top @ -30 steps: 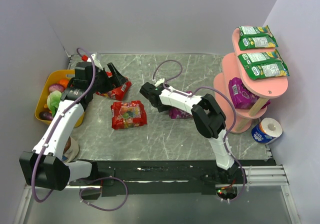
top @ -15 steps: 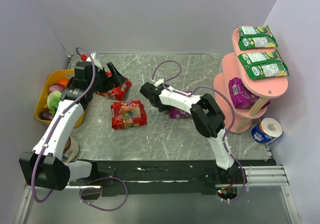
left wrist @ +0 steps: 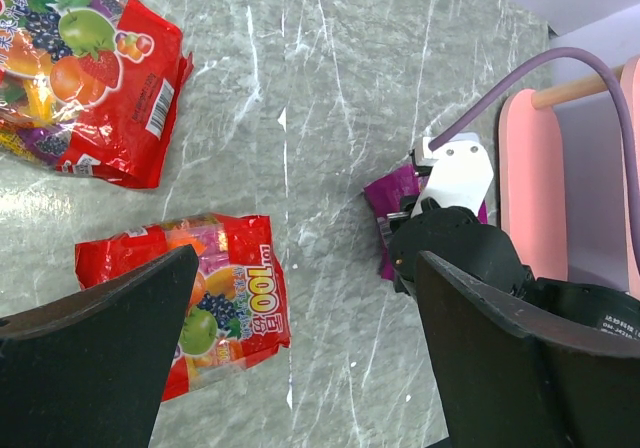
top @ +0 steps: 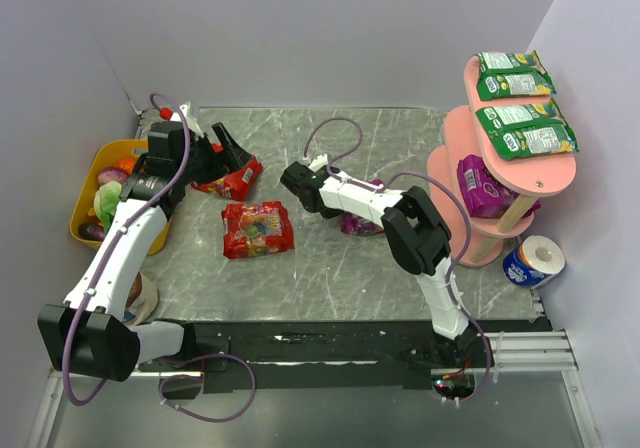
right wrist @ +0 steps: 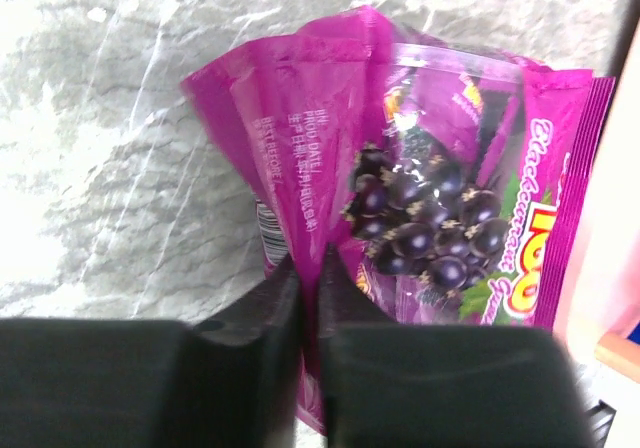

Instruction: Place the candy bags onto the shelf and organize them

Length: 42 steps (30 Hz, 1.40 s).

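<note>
Between my two arms, just left of the foot of the shelf (top: 545, 178), my right gripper (right wrist: 308, 268) is clamped on one edge of the loose purple bag (right wrist: 440, 208), with its fingers pressed together and the foil bunched up between them. Over the last second that bag has crept a little to the right, toward the pink boards, and my right wrist has shifted slightly with it. I read this as the start of the carry, though I cannot tell whether the packet is clear of the table (top: 300, 268) yet. My left gripper (left wrist: 308, 258) hangs with its fingers wide apart and nothing in them, over the far red bag (left wrist: 90, 68), and it has hardly moved. The near red bag (left wrist: 200, 298) lies flat on the table, well apart from the shelf.

On the shelf, green bags (top: 525, 128) already lie on the upper two boards and the other purple bag (top: 480, 186) sits on the lowest one. So about half the job looks done. This purple packet belongs beside its twin on the bottom board, which means sliding it in under the middle board's overhang without knocking the posts. After that, the two red bags remain
</note>
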Tool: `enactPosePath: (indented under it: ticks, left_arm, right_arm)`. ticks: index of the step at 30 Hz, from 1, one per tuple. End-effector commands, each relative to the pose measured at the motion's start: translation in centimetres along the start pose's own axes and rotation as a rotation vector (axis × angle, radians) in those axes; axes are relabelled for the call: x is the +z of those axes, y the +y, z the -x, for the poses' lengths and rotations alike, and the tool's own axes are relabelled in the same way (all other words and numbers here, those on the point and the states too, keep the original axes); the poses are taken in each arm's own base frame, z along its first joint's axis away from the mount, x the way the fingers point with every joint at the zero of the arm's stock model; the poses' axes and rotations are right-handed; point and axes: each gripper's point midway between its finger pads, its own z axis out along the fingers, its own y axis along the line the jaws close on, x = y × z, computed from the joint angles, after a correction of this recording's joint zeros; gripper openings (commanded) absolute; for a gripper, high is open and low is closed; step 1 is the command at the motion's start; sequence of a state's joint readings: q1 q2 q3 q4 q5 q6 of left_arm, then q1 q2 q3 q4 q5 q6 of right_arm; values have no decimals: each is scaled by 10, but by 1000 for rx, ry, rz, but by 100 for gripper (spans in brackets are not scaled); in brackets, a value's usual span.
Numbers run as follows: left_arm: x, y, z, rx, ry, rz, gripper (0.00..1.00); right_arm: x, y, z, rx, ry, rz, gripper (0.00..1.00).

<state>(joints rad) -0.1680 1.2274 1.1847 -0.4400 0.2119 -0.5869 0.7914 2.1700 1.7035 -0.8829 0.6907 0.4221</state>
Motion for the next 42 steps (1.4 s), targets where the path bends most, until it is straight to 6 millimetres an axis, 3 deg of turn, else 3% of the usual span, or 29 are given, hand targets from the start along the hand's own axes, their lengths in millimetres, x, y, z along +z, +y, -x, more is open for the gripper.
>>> enactPosePath:
  ticks: [1,9,29,33,37,42]
  left_arm:
    - [-10,-12,19,27,-52,-20,96]
    - [-9,-12,18,25,-51,-22,96]
    - [-10,-15,19,18,-59,-40,96]
    - [-11,-17,19,15,-60,-47,96]
    - [-13,-18,20,13,-67,-50,96]
    - [-15,-17,19,11,-73,-49,96]
  right_arm:
    - [-7,6,21,96,-54,44,3]
    - [-29,-48,46,108,-131,-38,0]
    - [-154,-243,144,257,-528,-232,0]
    - [-175,-285,155,277,-590,-313,0]
    - [-183,-324,157,301,-604,-410,0]
    - [-192,-355,154,315,-620,-473,0]
